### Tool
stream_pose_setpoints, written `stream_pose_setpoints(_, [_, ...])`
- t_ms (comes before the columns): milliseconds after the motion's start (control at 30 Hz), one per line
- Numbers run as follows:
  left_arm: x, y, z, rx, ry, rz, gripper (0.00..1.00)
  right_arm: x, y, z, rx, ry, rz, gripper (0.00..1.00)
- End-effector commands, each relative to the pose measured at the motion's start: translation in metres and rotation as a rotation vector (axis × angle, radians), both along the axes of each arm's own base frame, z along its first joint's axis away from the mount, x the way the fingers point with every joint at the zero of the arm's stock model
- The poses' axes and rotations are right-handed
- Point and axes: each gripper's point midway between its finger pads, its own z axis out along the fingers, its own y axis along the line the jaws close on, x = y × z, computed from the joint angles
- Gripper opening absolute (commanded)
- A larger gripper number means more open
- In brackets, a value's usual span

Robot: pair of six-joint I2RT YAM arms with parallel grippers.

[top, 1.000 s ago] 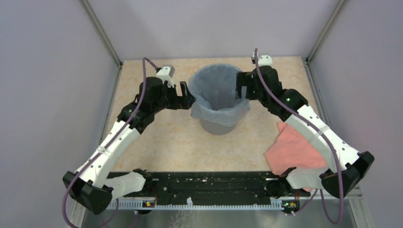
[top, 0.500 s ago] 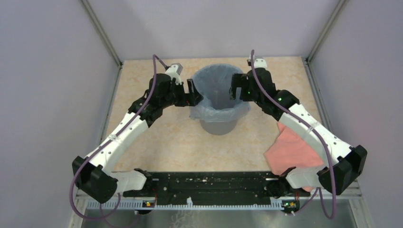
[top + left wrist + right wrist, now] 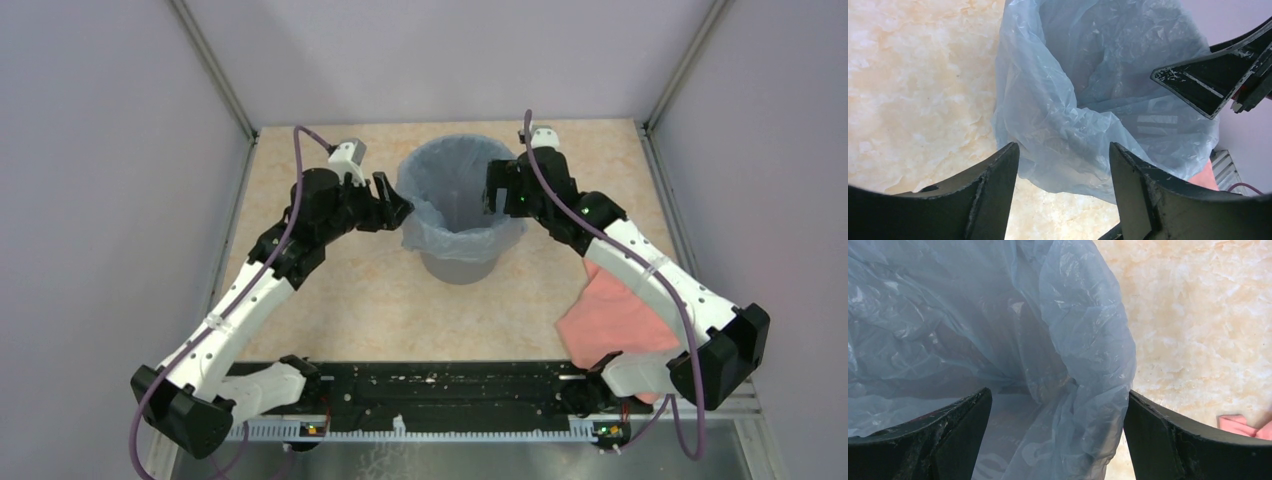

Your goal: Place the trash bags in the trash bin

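The trash bag (image 3: 452,237) cuffs the trash bin (image 3: 459,268) rim to stay put, while left gripper (image 3: 395,203) and right gripper (image 3: 494,196) (both agape, empty) flank it.

Off-task items: one cloth, one rail.
You have a salmon-pink cloth (image 3: 612,318) lying rumpled near the right corner of the beige marbled desk (image 3: 340,300). A black rail (image 3: 450,385) runs along the desk's near edge.
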Motion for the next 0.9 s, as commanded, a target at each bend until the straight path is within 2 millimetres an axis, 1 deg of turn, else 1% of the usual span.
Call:
stream_pose_setpoints(0, [0.001,-0.002,-0.005,-0.004,-0.012,-0.002,0.68,0.004,0.0,0.01,0.032,-0.037,-0.017,0.95])
stream_pose_setpoints(167, [0.001,-0.003,-0.017,0.003,0.007,-0.004,0.46,0.004,0.0,0.007,0.028,-0.031,-0.017,0.95])
stream_pose_setpoints(333, [0.003,-0.005,-0.024,0.004,0.022,-0.011,0.34,0.004,0.001,0.005,0.026,-0.024,-0.014,0.95])
stream_pose_setpoints(400, [0.003,-0.006,-0.024,0.003,0.022,-0.013,0.33,0.004,0.001,0.004,0.024,-0.024,-0.011,0.95])
stream_pose_setpoints(533, [0.004,-0.005,-0.018,-0.001,0.011,-0.007,0.32,0.004,0.001,0.01,0.029,-0.033,-0.006,0.95])
stream_pose_setpoints(667, [0.003,-0.002,-0.007,0.0,-0.011,0.001,0.38,0.002,0.0,0.022,0.029,-0.052,-0.001,0.95])
stream_pose_setpoints(867, [-0.001,0.007,0.016,0.004,-0.068,0.02,0.47,-0.004,-0.01,0.05,0.034,-0.112,-0.003,0.97])
